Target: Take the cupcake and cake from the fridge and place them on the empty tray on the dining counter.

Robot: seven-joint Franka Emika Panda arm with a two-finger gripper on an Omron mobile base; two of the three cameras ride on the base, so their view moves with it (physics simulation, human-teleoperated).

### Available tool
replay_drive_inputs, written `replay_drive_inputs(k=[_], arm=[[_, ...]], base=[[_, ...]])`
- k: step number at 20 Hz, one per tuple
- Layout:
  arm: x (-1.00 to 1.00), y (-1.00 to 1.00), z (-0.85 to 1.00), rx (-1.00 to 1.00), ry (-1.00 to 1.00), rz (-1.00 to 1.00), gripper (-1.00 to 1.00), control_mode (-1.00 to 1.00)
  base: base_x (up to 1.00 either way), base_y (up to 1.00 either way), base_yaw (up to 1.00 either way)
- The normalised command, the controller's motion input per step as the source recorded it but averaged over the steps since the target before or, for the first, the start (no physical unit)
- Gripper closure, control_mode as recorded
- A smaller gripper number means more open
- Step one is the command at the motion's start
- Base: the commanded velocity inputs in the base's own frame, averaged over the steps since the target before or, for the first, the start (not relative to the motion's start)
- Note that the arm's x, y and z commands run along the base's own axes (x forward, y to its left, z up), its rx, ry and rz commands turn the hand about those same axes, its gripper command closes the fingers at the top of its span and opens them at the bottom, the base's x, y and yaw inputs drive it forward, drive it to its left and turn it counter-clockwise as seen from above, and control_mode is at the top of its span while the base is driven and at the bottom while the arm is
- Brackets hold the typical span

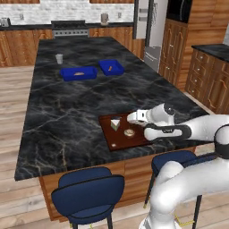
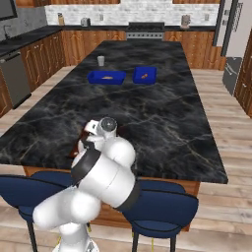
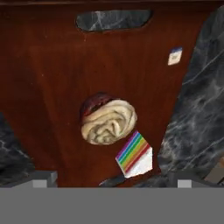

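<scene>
End effector (image 1: pixel 132 118) hangs wide and empty just above the tray (image 1: pixel 108 135) at the table's (image 1: pixel 67 107) near edge, cupcake (image 3: pixel 108 120) directly beneath, cake (image 3: pixel 134 154) close beside it.

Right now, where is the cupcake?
The cupcake sits on the tray, beside the cake, near the dining counter's front edge.

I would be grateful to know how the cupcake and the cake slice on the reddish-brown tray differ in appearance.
The round cupcake with cream swirled top and dark red wrapper is rounded, while the wedge-shaped cake slice has flat faces and straight edges. The cupcake's top is one pale colour; in the hand view the slice shows rainbow stripes beside white. Both rest close together on the flat reddish-brown wooden tray, and neither is held.
</scene>
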Motion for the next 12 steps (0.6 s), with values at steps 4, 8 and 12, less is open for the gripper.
replay_drive_inputs(k=[4, 8, 12], arm=[[-0.71, -0.65, 1.00, -0.08, 0.40, -0.11, -1.00, -1.00], [-0.99, -0.66, 1.00, -0.08, 0.18, -0.08, -1.00, -1.00], [-0.87, -0.42, 0.95, -0.03, 0.18, 0.00, -1.00, -1.00]], base=[[0.00, 0.00, 0.00], [0.00, 0.00, 0.00], [0.00, 0.00, 0.00]])
